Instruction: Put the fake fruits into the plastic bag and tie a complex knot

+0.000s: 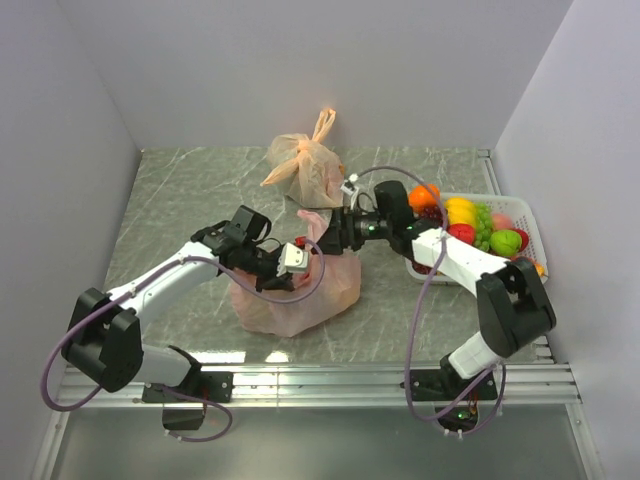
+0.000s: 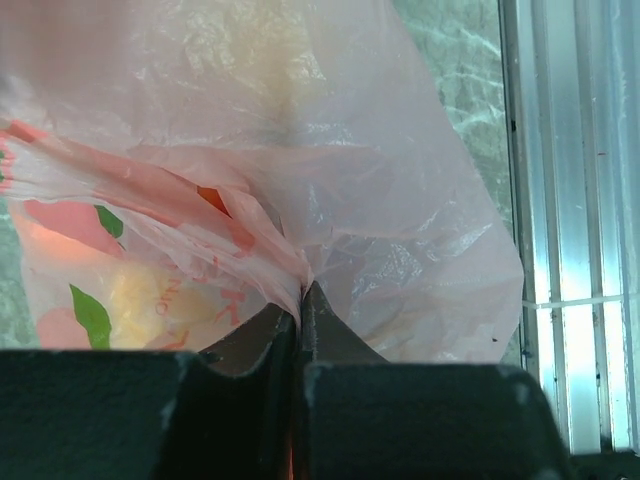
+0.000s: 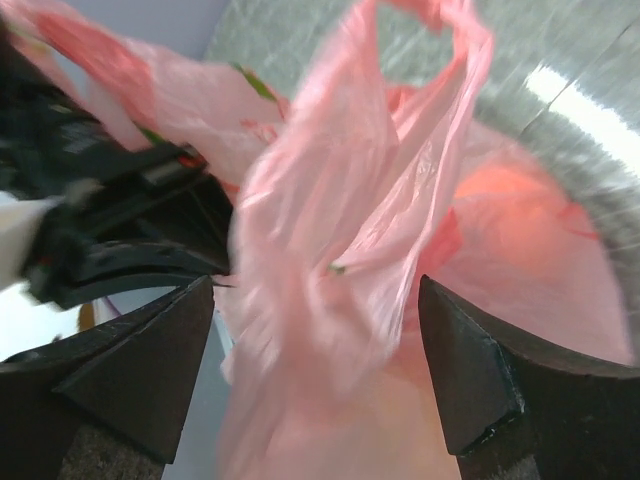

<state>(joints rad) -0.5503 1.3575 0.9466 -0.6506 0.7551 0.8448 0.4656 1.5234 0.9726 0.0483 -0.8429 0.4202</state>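
Bag (image 1: 300, 290): thin pink-red translucent film, crinkled, slumped low, top bunched and drawn upward; one handle loop (image 3: 440, 40) stands upright. Fruits (image 1: 480, 228): glossy orange, yellow, green and red, heaped together, right of bag, apart.

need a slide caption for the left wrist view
Close-up of the left end effector shut on a gathered fold of the translucent pink plastic bag.
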